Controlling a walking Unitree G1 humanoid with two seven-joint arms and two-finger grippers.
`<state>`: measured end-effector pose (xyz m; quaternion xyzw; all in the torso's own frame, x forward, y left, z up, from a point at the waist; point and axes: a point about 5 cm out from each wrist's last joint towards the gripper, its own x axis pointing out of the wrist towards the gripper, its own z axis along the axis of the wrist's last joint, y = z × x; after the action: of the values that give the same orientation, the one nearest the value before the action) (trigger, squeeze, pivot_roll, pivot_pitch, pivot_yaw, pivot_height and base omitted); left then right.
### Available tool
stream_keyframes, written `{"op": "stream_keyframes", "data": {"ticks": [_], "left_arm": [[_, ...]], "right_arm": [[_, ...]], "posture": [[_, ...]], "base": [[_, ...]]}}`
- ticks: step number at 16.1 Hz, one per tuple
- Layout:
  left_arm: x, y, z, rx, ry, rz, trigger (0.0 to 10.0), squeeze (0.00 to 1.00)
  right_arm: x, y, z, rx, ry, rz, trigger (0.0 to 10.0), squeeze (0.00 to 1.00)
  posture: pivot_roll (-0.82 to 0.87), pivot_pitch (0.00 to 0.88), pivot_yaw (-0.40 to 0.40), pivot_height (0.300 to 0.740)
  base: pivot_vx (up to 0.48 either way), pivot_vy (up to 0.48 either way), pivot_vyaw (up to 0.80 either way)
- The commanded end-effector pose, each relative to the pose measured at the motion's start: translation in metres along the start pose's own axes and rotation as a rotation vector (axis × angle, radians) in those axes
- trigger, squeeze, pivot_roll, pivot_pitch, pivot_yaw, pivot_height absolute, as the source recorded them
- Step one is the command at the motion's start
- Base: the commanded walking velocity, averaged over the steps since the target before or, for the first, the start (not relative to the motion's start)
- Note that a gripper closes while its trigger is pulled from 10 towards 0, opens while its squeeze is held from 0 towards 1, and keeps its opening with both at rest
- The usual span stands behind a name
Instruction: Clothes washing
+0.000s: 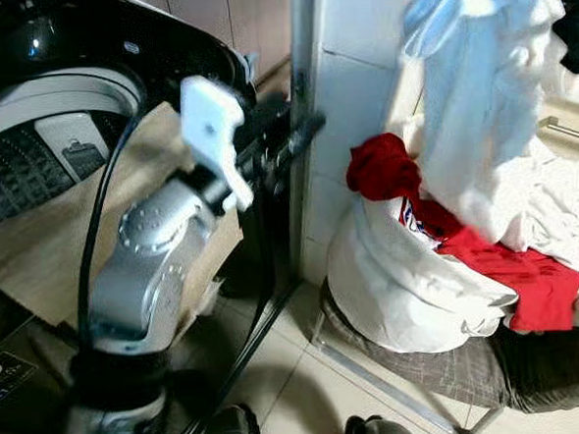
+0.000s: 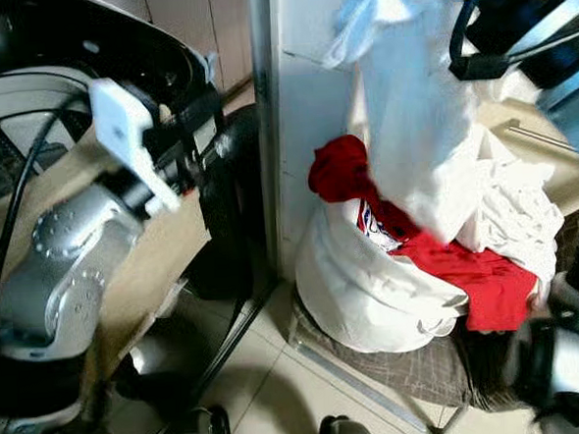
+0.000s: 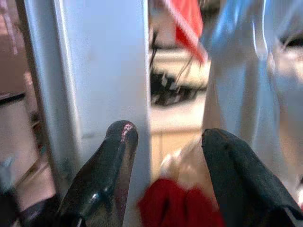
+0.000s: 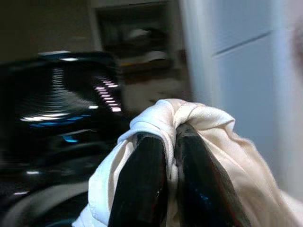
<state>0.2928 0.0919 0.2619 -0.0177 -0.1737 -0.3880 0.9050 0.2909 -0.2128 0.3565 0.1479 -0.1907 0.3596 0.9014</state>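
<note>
— Right, pinched tight: right end effector [image 4: 169, 142] clamped on a fold of the white garment [image 2: 416, 111], hoisted high, cloth trailing down from the fingers toward the laundry pile [image 1: 439, 257].
— And below?
— Red garment [image 1: 510, 277] and more whites heaped in the basket [image 2: 427, 371], directly beneath the raised end effector. Washing machine [image 1: 58, 133] well off to the left of it, lid up, drum showing.
— Left side?
— Left end effector [image 3: 168, 175] spread open, gripping nothing, hovering just beside the white pillar [image 3: 104, 66], red cloth peeking between its fingers from beyond.
— Best handling now?
— Probably lift until the hem clears the heap, then swing leftward over the drum mouth. Keep the pinch firm; thin cotton likely to slip. Watch the pillar between pile and machine, an easy snag for the hanging tail. Release only once the bulk hangs inside the rim.
</note>
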Motion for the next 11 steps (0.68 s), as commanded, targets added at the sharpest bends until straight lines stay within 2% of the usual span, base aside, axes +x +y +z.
{"op": "stream_keyframes", "data": {"ticks": [1, 3, 6, 8, 11], "left_arm": [[0.003, -0.006, 0.005, -0.042, -0.024, -0.054, 10.0, 1.0], [0.013, -0.016, 0.006, -0.051, -0.049, -0.11, 10.0, 1.0], [0.019, -0.019, 0.015, -0.087, -0.123, -0.107, 10.0, 1.0], [0.015, -0.015, 0.022, -0.152, -0.176, -0.1, 10.0, 1.0], [0.004, -0.009, 0.025, -0.2, -0.214, -0.1, 10.0, 1.0]], "right_arm": [[0.0, 0.013, 0.0, 0.036, -0.002, 0.079, 0.0, 0.0], [0.007, 0.027, -0.009, 0.13, 0.0, 0.153, 0.0, 0.0], [0.008, 0.04, -0.021, 0.2, 0.036, 0.23, 0.0, 0.0], [0.001, 0.038, -0.035, 0.214, 0.096, 0.218, 0.0, 0.0], [-0.007, 0.034, -0.043, 0.229, 0.129, 0.196, 0.0, 0.0]], "posture": [[-0.05, 0.078, -0.012, 0.74], [-0.06, 0.079, -0.014, 0.74], [-0.06, 0.076, -0.024, 0.74], [-0.05, 0.073, -0.029, 0.74], [-0.05, 0.069, -0.035, 0.74]], "base": [[0.0, 0.0, 0.0], [0.0, 0.0, 0.0], [0.0, 0.0, 0.0], [0.0, 0.0, 0.0], [0.0, 0.0, 0.0]]}}
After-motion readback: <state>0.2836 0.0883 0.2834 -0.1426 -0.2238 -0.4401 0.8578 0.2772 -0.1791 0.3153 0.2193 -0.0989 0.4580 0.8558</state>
